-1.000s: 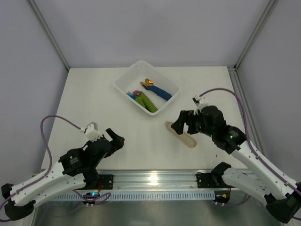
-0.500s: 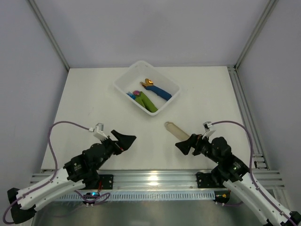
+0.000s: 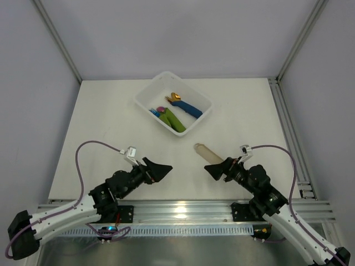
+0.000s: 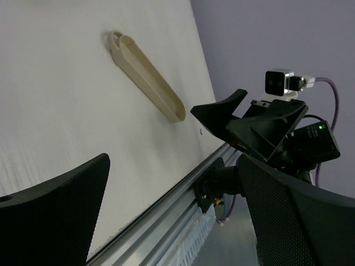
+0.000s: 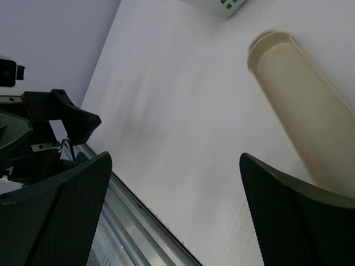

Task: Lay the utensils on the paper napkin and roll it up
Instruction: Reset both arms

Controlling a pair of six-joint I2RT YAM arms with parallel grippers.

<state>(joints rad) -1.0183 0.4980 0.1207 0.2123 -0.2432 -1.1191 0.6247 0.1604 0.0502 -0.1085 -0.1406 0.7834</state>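
Note:
The olive-green paper napkin [image 3: 176, 121] lies rolled up in the white tray [image 3: 145, 96] at the back of the table. The rainbow-sheen ends of the utensils [image 3: 160, 111] stick out of its upper end. Both grippers are low near the front edge, far from the tray, and face each other. My left gripper [image 3: 160, 170] [image 4: 177, 221] is open and holds nothing. My right gripper [image 3: 213, 171] [image 5: 175, 213] is also open and holds nothing. Each wrist view shows bare table between its own wide fingers.
A blue roll with gold cutlery [image 3: 186, 106] lies beside the green one in the tray. A beige oblong piece [image 3: 207, 153] [image 4: 147, 75] [image 5: 302, 105] lies on the table just beyond my right gripper. The metal rail [image 3: 177, 210] runs along the front edge.
My right arm has pulled back from over the beige piece to the front edge. My left gripper has swung right, towards the right one. Both stayed open.

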